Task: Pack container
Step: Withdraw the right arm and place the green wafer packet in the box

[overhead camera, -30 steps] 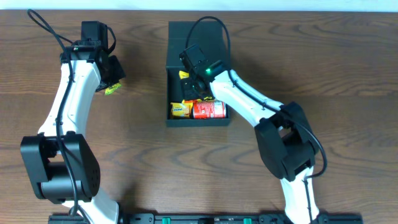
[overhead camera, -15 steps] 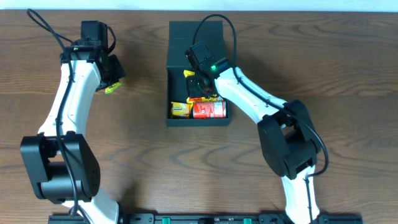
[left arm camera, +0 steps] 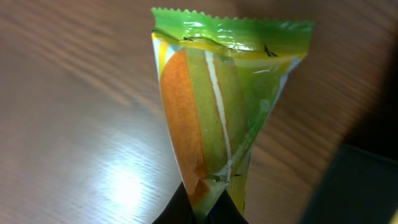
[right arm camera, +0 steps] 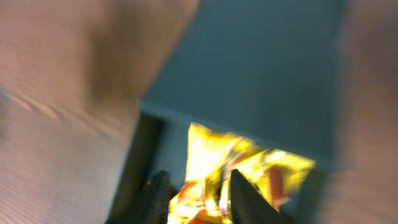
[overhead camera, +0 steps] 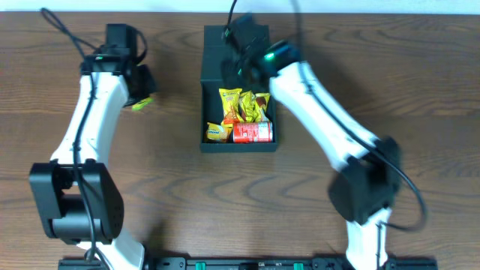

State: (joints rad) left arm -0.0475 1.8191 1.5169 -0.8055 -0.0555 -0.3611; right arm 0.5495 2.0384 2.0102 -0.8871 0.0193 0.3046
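Left pincer (left arm camera: 198,213), at the lower edge of my wrist view: closed on the bottom end of a green-and-orange snack packet (left arm camera: 217,112), over the wooden counter (left arm camera: 74,124); overhead, this sits at upper left. Right pincer (right arm camera: 200,198): fingers parted, gripping nothing, blurred, above the lid end of the container (overhead camera: 238,147), which stands open at upper centre of the overhead view. Inside lie yellow packets (overhead camera: 240,105) and, along the lower wall, a red can (overhead camera: 251,132).
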